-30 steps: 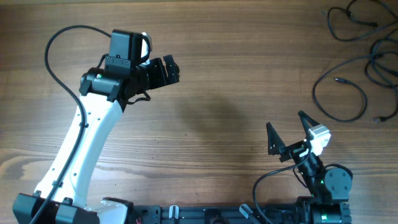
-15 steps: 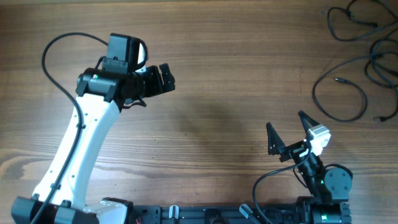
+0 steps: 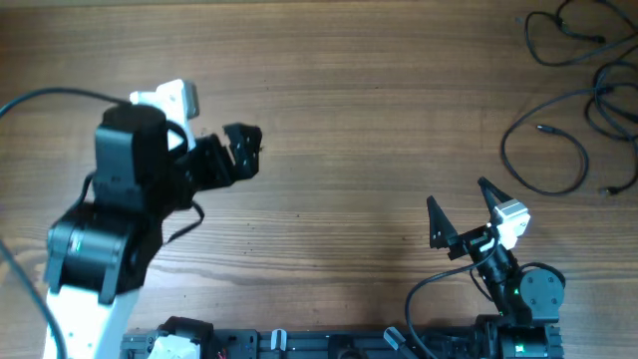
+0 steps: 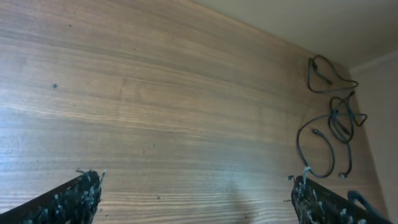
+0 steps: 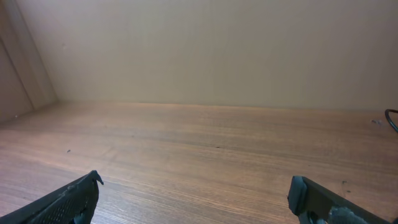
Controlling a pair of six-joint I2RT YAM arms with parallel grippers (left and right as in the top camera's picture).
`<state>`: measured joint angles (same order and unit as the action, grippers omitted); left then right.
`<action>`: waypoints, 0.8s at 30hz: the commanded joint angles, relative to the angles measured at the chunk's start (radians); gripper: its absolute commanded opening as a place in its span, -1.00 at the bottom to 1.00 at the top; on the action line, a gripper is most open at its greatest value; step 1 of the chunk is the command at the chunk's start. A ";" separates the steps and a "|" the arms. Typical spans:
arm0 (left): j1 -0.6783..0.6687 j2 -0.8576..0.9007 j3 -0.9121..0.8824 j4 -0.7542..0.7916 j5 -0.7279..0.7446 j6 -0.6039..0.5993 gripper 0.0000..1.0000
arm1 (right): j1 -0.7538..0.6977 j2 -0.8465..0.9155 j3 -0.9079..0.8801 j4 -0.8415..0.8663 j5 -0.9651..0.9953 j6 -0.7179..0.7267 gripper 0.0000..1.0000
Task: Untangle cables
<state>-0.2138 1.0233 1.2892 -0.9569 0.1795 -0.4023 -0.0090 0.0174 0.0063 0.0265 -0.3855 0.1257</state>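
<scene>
The cables [image 3: 583, 100] are thin black cords lying in loose, overlapping loops at the far right of the wooden table. They also show at the right edge of the left wrist view [image 4: 329, 118]. My left gripper [image 3: 242, 150] is open and empty, raised over the left part of the table, far from the cables; its fingers frame bare wood [image 4: 196, 196]. My right gripper [image 3: 461, 214] is open and empty near the front edge, below and left of the cables. In the right wrist view its fingers [image 5: 196, 193] frame bare wood, with a bit of black cable at the right edge [image 5: 393, 120].
The wooden table [image 3: 359, 120] spreads between the two arms. The left arm's thick black wire [image 3: 40, 100] arcs at the far left. The arm bases and a black rail [image 3: 329, 344] sit along the front edge.
My left arm has pulled back toward the front left and risen closer to the camera, its gripper shifting left and down. The right arm and the cables have not moved.
</scene>
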 commanded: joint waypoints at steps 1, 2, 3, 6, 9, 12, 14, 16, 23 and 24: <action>0.006 -0.099 -0.049 -0.003 -0.010 -0.002 1.00 | 0.006 -0.013 -0.001 0.005 -0.019 -0.015 1.00; 0.006 -0.126 -0.067 -0.003 -0.010 -0.002 1.00 | 0.006 -0.013 -0.001 0.005 -0.019 -0.014 0.99; 0.006 -0.150 -0.086 -0.002 -0.010 -0.002 1.00 | 0.006 -0.013 -0.001 0.005 -0.019 -0.015 0.99; 0.008 -0.243 -0.180 -0.002 -0.058 -0.002 1.00 | 0.006 -0.013 -0.001 0.005 -0.019 -0.014 0.99; 0.008 -0.359 -0.296 -0.002 -0.178 -0.002 1.00 | 0.006 -0.013 -0.001 0.005 -0.019 -0.014 0.99; 0.008 -0.459 -0.387 -0.003 -0.177 -0.002 1.00 | 0.006 -0.013 -0.001 0.005 -0.019 -0.015 1.00; 0.008 -0.531 -0.443 -0.029 -0.177 -0.002 1.00 | 0.006 -0.013 -0.001 0.005 -0.019 -0.015 0.99; 0.008 -0.592 -0.483 -0.039 -0.178 -0.002 1.00 | 0.006 -0.013 -0.001 0.005 -0.019 -0.014 0.99; 0.008 -0.821 -0.692 0.122 -0.293 0.002 1.00 | 0.006 -0.013 -0.001 0.005 -0.019 -0.014 1.00; 0.008 -0.843 -0.724 0.163 -0.310 0.002 1.00 | 0.006 -0.013 -0.001 0.005 -0.019 -0.014 0.99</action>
<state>-0.2138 0.2588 0.6643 -0.8677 -0.0380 -0.4026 -0.0090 0.0154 0.0063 0.0273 -0.3855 0.1257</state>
